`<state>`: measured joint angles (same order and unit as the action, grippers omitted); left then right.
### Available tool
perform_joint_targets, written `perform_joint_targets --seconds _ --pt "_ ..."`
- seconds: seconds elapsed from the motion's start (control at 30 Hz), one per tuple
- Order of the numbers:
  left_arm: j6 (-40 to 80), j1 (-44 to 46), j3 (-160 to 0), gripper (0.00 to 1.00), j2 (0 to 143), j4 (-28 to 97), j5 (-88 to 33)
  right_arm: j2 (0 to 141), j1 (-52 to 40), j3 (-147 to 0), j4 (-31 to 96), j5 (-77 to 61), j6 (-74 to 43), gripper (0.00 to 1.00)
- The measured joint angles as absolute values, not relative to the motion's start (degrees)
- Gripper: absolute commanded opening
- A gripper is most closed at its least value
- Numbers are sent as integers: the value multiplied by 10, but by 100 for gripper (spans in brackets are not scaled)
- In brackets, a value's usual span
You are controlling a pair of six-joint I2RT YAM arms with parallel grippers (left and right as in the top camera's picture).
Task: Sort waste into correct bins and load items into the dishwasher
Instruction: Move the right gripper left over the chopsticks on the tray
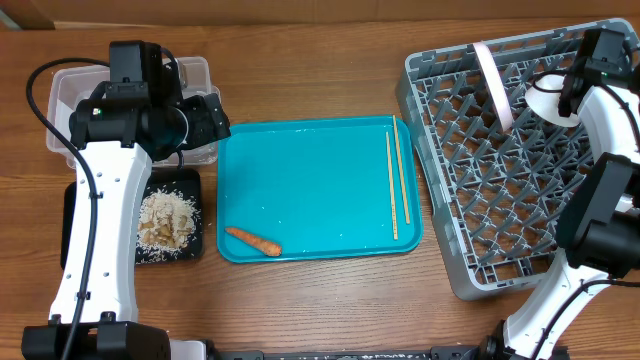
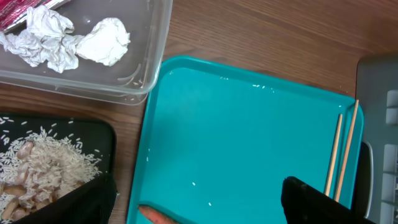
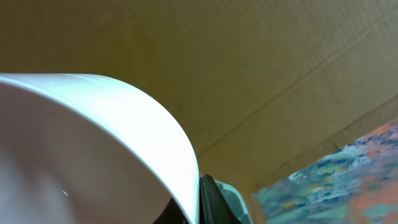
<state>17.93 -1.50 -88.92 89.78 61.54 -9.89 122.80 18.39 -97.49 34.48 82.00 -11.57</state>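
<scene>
An orange carrot piece (image 1: 253,241) lies at the front left of the teal tray (image 1: 320,150), and its tip (image 2: 154,216) shows in the left wrist view. A pair of wooden chopsticks (image 1: 395,185) (image 2: 342,155) lies along the tray's right side. My left gripper (image 1: 208,122) (image 2: 205,208) hangs open and empty between the clear tub (image 1: 60,85) and the teal tray. The tub (image 2: 149,81) holds crumpled white tissue (image 2: 62,40) and a red wrapper (image 2: 18,12). My right gripper (image 1: 565,98) (image 3: 200,205) is shut on the rim of a small white bowl (image 1: 548,100) (image 3: 93,137) over the grey dish rack (image 1: 520,180).
A black tray (image 1: 195,245) (image 2: 93,134) with beige food scraps (image 1: 165,222) (image 2: 43,165) sits in front of the tub. A pink plate (image 1: 495,85) stands on edge in the rack's back left. The rack's edge (image 2: 379,124) borders the teal tray's right side.
</scene>
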Motion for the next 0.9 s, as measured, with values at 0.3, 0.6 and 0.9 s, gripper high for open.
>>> perform_joint_targets --seconds 0.3,0.6,0.9 --pt "179 -15 -889 87 898 615 -99 1271 183 -975 352 836 -89 4" --pt "179 -15 -889 87 898 613 -99 1289 150 -975 353 877 -92 18" --pt "179 -15 -889 89 898 608 -99 1286 111 -975 422 880 -100 100"
